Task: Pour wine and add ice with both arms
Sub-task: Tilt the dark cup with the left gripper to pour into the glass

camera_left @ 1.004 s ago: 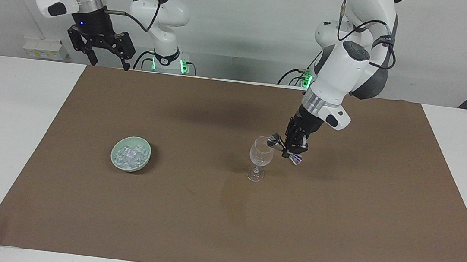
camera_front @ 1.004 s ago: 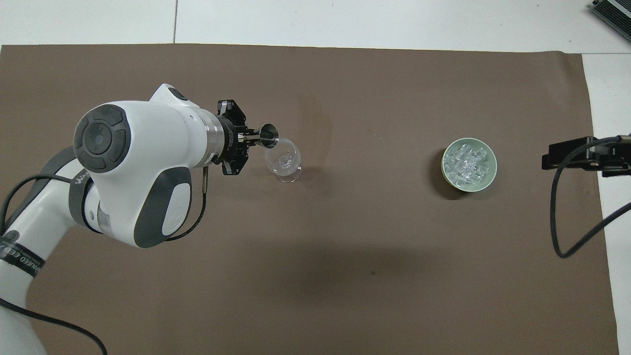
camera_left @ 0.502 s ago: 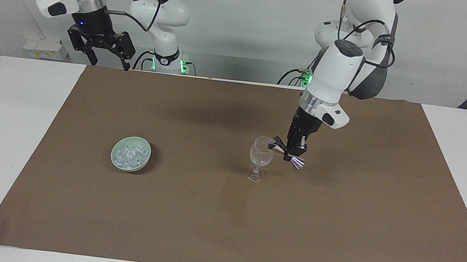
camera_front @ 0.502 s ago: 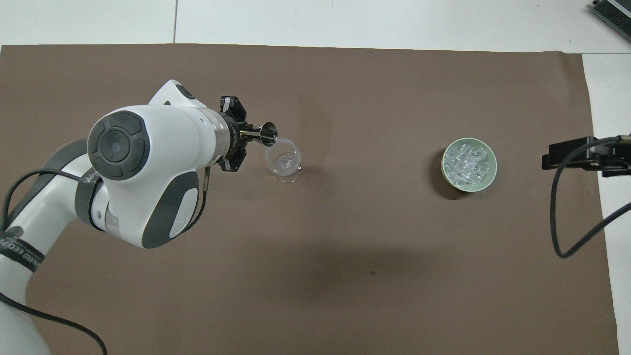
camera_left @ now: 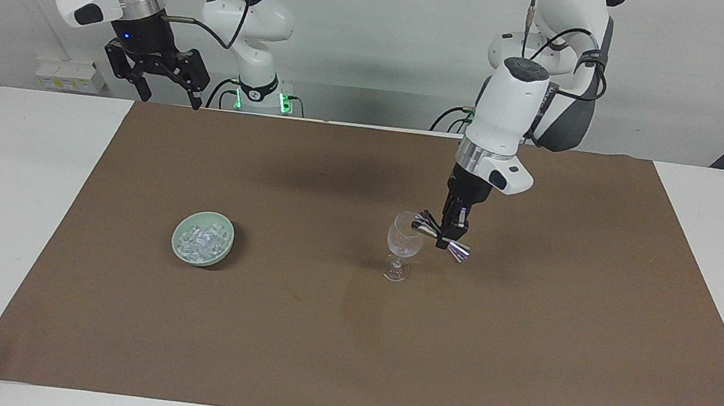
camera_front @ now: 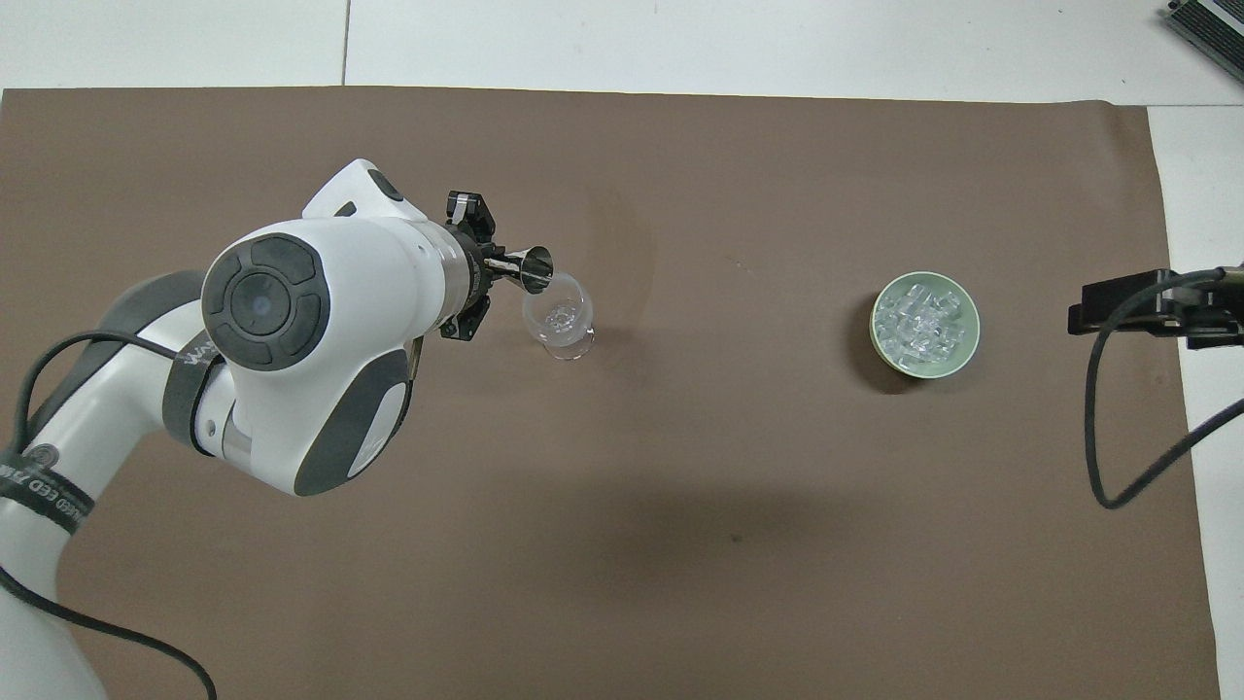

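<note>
On a surface (camera_left: 12, 206) draped in a brown mat (camera_left: 521, 354), seen from the camera facing the robots and read across from its left edge: the right hand (camera_left: 165, 89) waits raised over the robot-side edge of the mat at the right arm's end, its two fingers spread wide and holding nothing. Below it and farther from the robots, a pale green bowl (camera_left: 225, 248) sits on the mat, filled with the ice (camera_left: 200, 240), a heap of small clear cubes. Well apart from the bowl, toward the left arm's end, a wine glass (camera_left: 403, 242) stands upright on its foot near the middle of the mat, nothing between bowl and glass. Just beside the glass, the left hand (camera_left: 447, 234) is closed on the waist of a metal jigger (camera_left: 442, 236), a double-ended measuring cup tilted so that one mouth lies at the glass's rim and the other end points down and away. The left arm (camera_left: 512, 118) reaches steeply down from its base, wrist nearly vertical, the hand above the mat beside the glass. From overhead, the jigger's mouth overlaps the rim of the glass.
</note>
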`<state>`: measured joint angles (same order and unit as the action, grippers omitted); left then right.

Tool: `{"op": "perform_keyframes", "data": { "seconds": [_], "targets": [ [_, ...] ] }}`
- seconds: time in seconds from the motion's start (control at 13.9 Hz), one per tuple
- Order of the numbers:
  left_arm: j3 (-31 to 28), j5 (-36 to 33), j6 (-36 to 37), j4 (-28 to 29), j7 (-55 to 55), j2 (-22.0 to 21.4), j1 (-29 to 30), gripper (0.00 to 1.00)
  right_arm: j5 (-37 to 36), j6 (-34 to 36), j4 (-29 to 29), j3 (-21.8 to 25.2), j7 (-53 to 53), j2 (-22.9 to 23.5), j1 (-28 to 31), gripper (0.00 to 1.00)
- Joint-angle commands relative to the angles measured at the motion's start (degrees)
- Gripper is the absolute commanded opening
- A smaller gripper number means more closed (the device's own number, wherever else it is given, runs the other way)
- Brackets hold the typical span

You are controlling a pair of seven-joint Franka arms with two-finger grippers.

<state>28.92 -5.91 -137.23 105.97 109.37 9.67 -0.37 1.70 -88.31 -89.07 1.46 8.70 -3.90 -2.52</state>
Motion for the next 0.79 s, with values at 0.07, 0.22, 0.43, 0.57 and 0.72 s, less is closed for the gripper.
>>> {"op": "perform_keyframes", "data": {
  "seconds": [0.07,0.22,0.43,0.57,0.72],
  "targets": [
    [-0.27,-3.05,-0.49,-0.06,0.14,0.08,-0.6,0.0,1.02,0.59,0.3,-0.32,-1.31,0.2,0.94,1.0],
    [-0.18,-3.32,-0.58,0.2,0.14,-0.01,-0.6,0.0,1.02,0.59,0.3,-0.32,-1.31,0.2,0.94,1.0],
    [0.17,-4.99,-0.58,0.38,0.05,-0.18,-0.6,0.0,1.02,0.59,0.3,-0.32,-1.31,0.2,0.94,1.0],
    [0.61,-5.69,-0.58,0.64,-0.04,-0.36,-0.6,0.0,1.02,0.59,0.3,-0.32,-1.31,0.2,0.94,1.0],
    [0.79,-7.1,-0.58,0.73,-0.04,-0.36,-0.6,0.0,1.02,0.59,0.3,-0.32,-1.31,0.2,0.94,1.0]
  ]
}}
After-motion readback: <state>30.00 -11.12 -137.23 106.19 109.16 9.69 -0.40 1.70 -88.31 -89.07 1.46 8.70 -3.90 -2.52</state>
